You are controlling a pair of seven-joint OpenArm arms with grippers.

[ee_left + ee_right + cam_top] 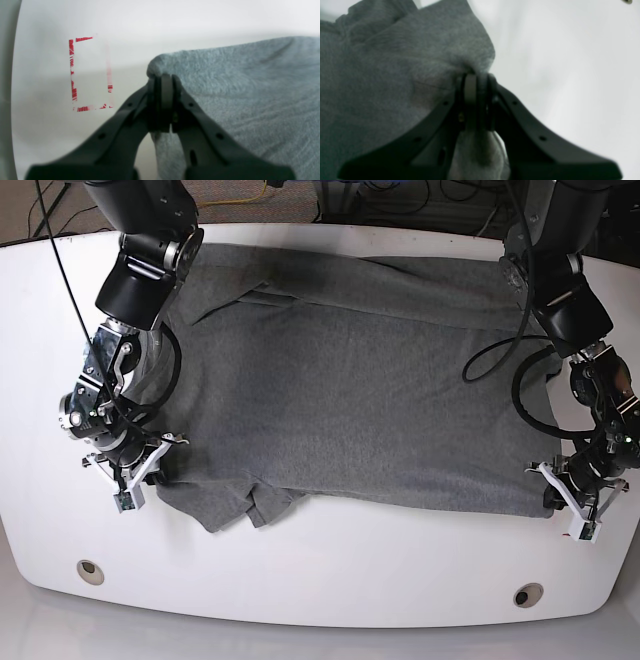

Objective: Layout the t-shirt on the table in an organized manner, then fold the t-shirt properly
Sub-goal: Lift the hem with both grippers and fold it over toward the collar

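Across the middle of the glossy white table [320,580] the dark heather-grey cotton t-shirt [350,400] is held with its near side lifted off the table, its lower edge facing the near edge. At the near corner on the base view's right, the left gripper [162,77] pinches the cloth tight beside a worn red tape rectangle [90,73]. At the opposite near corner, the right gripper [476,76] clamps a bunched fold of the shirt.
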